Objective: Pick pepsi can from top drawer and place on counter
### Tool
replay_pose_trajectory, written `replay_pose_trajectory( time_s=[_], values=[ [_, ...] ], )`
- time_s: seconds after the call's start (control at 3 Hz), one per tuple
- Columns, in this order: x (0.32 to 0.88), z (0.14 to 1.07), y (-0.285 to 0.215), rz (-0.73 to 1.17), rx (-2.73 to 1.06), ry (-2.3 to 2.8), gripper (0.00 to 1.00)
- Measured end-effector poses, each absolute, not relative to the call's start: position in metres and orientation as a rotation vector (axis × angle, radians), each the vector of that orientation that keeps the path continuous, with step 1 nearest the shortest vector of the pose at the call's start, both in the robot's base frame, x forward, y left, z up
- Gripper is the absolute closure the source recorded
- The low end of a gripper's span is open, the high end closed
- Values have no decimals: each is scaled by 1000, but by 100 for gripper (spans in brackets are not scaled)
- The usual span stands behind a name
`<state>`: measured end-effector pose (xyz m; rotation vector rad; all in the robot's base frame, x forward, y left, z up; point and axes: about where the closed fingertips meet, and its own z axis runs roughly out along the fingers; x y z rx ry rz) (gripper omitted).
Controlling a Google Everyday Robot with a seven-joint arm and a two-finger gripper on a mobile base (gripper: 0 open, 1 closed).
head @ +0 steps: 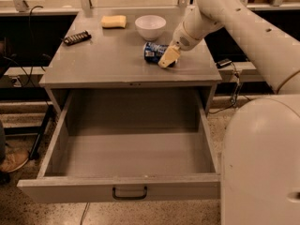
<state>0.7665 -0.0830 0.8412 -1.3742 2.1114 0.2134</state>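
Observation:
The blue pepsi can lies on its side on the grey counter, right of centre and just in front of the white bowl. My gripper reaches down from the upper right and is open at the can's right end, with one pale yellow finger showing in front of it. The can is low, at the counter surface. The top drawer is pulled fully open below, and nothing shows inside it. Its dark handle is at the front centre.
A white bowl, a yellow sponge and a dark flat bar sit toward the back of the counter. My white arm and body fill the right side. A shoe is on the floor at the left.

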Motion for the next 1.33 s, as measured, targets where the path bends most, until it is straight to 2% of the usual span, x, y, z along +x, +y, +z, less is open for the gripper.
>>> replay_pose_trajectory(
  time_s=[0.67, 1.33],
  values=[
    [765, 845, -87, 231, -1363, 2099, 0],
    [732, 878, -135, 134, -1309, 2076, 0]
  ],
)
